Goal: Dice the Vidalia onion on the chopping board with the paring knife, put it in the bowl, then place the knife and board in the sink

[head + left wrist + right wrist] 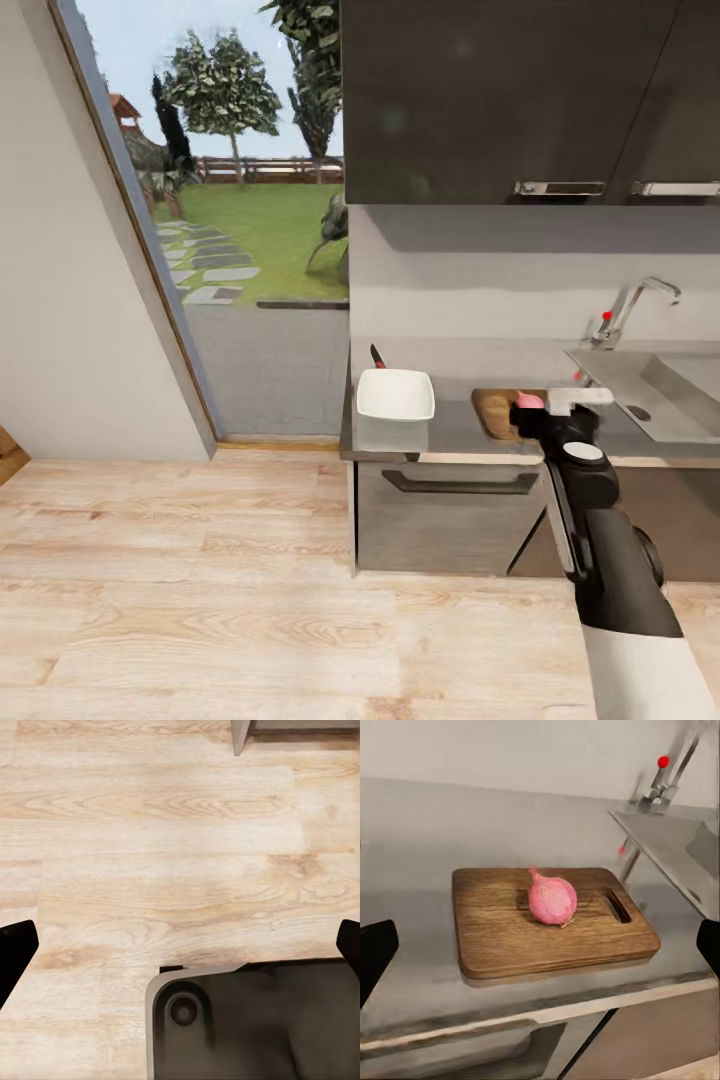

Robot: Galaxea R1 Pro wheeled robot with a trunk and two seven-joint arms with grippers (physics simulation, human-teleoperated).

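Observation:
The pinkish-red Vidalia onion [553, 900] lies whole on the brown chopping board [551, 922], which rests on the grey countertop [450, 432] left of the sink [665, 392]. In the head view the onion [529, 401] shows on the board [493, 412] right next to my right gripper [546, 406]. In the right wrist view the right gripper [541, 952] is open, hanging before the board's near edge with nothing between its fingers. The white bowl [395, 395] stands left of the board, and the paring knife [378, 357] lies just behind it. My left gripper [180, 949] is open over the wooden floor.
The chrome tap with a red knob [628, 312] stands behind the sink. Dark wall cabinets [520, 100] hang above the counter. A dark drawer handle [460, 483] runs under the counter. A tall window [240, 220] is at the left. The robot's base [247, 1020] sits below the left gripper.

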